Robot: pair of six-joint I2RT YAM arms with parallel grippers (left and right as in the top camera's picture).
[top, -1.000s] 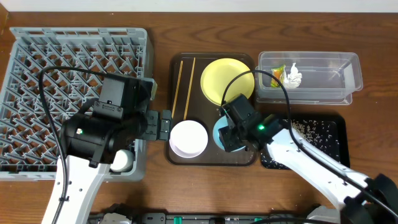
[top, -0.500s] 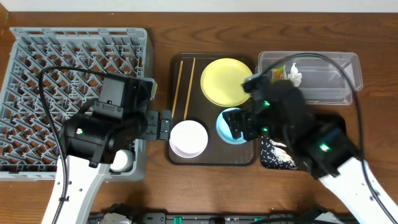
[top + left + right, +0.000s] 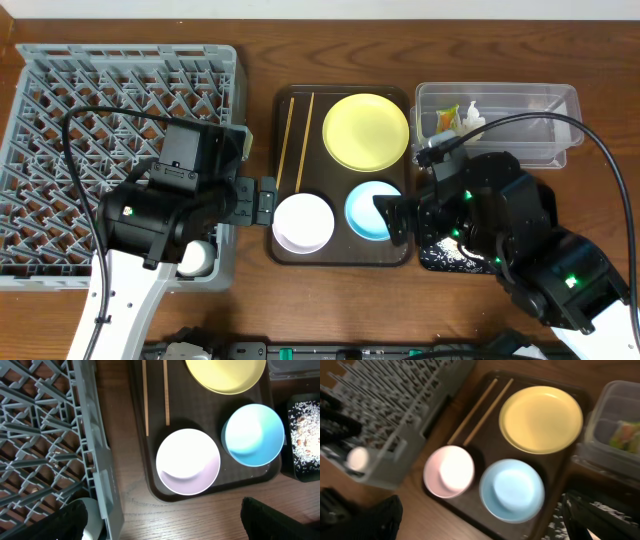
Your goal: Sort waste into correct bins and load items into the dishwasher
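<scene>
The grey dish rack (image 3: 120, 100) fills the left of the wooden table (image 3: 260, 60), its peg lattice bare but for a round white dish in the front right corner. At the centre lies the brown serving tray (image 3: 335, 185), and on the right the clear tub (image 3: 520, 150) stands behind the black tray (image 3: 291, 460), much of which the right arm covers in the overhead view. On the serving tray the yellow plate (image 3: 365, 131) sits at the back right, the light-blue bowl (image 3: 366, 210) in front of it, the white bowl (image 3: 303, 222) at the front left, and the chopsticks (image 3: 305, 140) lie side by side along the left edge. The left gripper (image 3: 262, 201) hangs between the rack's right wall and the serving tray's left rim, just beside the white bowl, jaws spread wide and holding nothing. The right gripper (image 3: 392, 218) is at the serving tray's right rim beside the light-blue bowl, jaws likewise wide and empty. In the tub's left end lie the green-and-orange wrapper (image 3: 446, 120) and the white tissue (image 3: 472, 122), touching; the wrapper's print is too small to read. White crumbs (image 3: 306, 425) are strewn over the black tray.
</scene>
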